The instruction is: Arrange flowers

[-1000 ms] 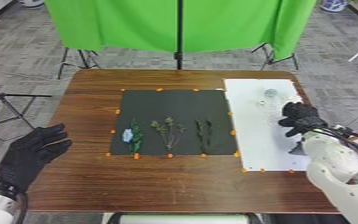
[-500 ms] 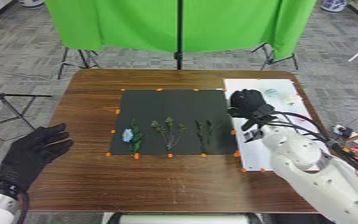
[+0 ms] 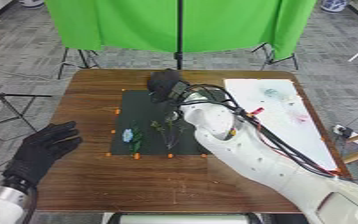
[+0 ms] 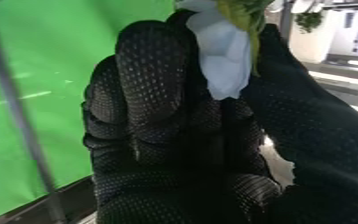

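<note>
In the head view, my right hand [image 3: 164, 84] is over the far edge of the black mat [image 3: 133, 105]. Seen from the right wrist, a white flower [image 4: 222, 62] with yellow-green leaves [image 4: 239, 11] is pinched between thumb and fingers of that hand [image 4: 153, 85]. A blue flower [image 3: 128, 135] with dark green leaves lies at the mat's near left, beside a thin budded sprig [image 3: 169, 132]. My right forearm covers the mat's right part. My left hand [image 3: 44, 150] hovers open at the table's left, off the mat.
A white board [image 3: 286, 125] lies right of the mat, with several small pale and pink flowers on its far part. Orange markers line both sheets. Behind the brown table [image 3: 95, 185] stand a green cloth [image 3: 131, 25] and its dark stand pole.
My right hand has swept left from above the white board to the far side of the black mat, its arm now crossing the mat. The left hand has shifted only slightly.
</note>
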